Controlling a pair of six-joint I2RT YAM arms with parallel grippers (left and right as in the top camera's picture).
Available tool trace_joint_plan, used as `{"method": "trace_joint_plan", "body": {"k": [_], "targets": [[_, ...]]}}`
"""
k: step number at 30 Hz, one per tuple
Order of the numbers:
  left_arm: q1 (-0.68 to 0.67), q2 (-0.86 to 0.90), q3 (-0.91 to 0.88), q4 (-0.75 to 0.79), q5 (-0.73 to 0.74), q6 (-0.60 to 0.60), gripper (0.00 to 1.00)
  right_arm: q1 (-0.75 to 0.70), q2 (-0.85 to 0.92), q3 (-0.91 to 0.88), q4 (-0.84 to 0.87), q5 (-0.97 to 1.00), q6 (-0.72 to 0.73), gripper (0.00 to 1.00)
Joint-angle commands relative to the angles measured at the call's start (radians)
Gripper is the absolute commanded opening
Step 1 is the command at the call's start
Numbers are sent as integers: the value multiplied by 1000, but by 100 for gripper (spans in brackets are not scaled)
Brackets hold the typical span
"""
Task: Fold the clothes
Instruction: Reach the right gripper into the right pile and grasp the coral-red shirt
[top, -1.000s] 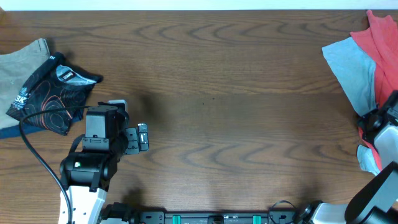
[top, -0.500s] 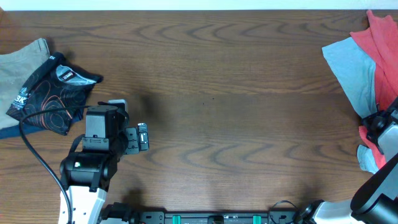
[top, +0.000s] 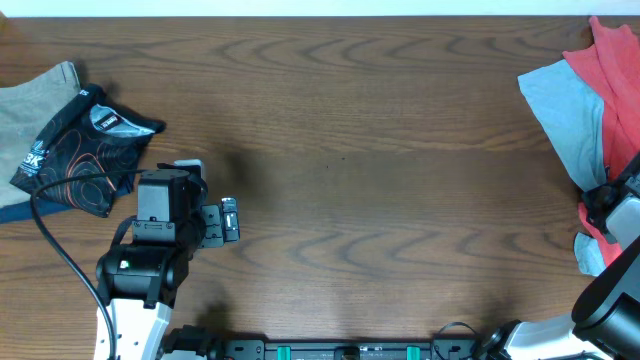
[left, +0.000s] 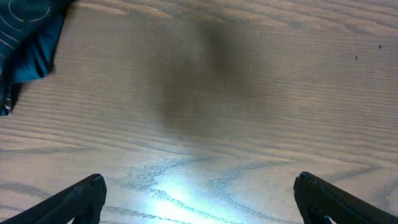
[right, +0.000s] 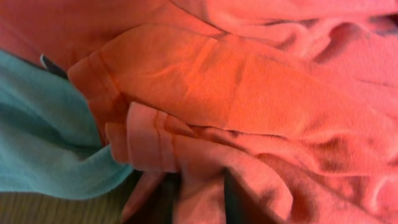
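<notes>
R fingers (top: 598, 197) buried in red top (right: 249, 81) (grip can't be told); pinch one hem only, lift clear of blue tee (right: 43, 124) onto desk (top: 380, 150). L fingers (left: 74, 199) wide, idle.

Crumpled heap at my right table edge: red garment (top: 622, 95) bunched on top with its hems doubled over, light blue garment (top: 565, 110) spread partly under it. Far on my left: beige garment (top: 30, 105) lying flat, black patterned garment (top: 85, 150) crumpled on it, dark blue cloth (top: 15, 212) peeking out beneath.
</notes>
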Motion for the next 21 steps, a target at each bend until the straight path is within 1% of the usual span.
{"method": "trace_joint_plan", "body": {"k": [1,3,11,17,21], "targets": [[5,0,20,1,-1,-9,98,-10,1,15,3,5,8,8],[5,0,20,1,-1,-9,98,-10,-2,15,3,4,8,1],[5,0,20,1,-1,-9,98,-10,-53,23,3,-49,8,1],[5,0,20,1,-1,-9,98,-10,-198,28,2,-94,-5,1],[5,0,20,5,-1,-9,98,-10,-321,47,-23,-135,-54,1]]}}
